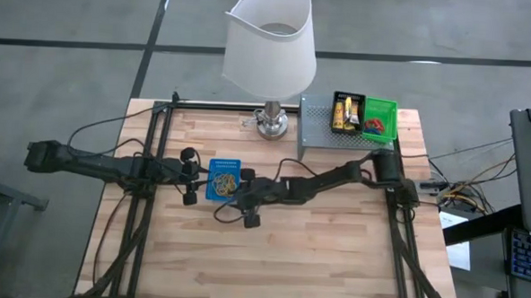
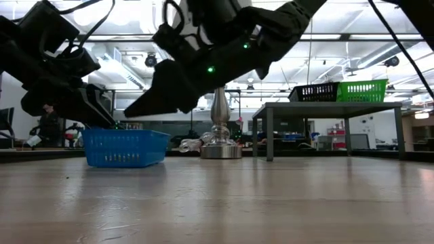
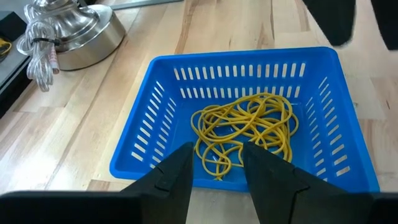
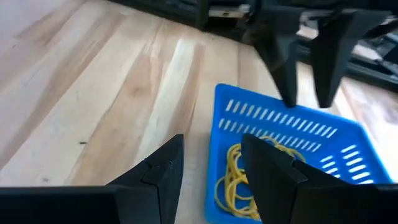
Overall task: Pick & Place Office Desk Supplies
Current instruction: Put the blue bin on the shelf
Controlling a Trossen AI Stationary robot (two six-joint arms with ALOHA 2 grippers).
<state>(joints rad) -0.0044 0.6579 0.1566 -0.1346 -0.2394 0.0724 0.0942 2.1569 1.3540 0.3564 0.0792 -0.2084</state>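
While both pairs of jaws stand apart and empty, the right gripper (image 4: 208, 165) hangs at one edge of the blue tray (image 3: 155, 112) and the left gripper (image 3: 214, 171) opposite. Tangled rubber bands (image 3: 245, 127) lie inside, partly hidden behind dark fingers (image 3: 267, 168).

1. The rubber bands (image 3: 245, 127) are held in a tray (image 1: 225, 180) left of the desk (image 1: 333, 251) centre.
2. The tray is flanked by the left tool (image 1: 191, 176) and the right tool (image 1: 244, 197).
3. A lamp (image 1: 270, 122) is placed behind, beside a shelf (image 1: 324, 134) carrying two trays (image 1: 366, 117).
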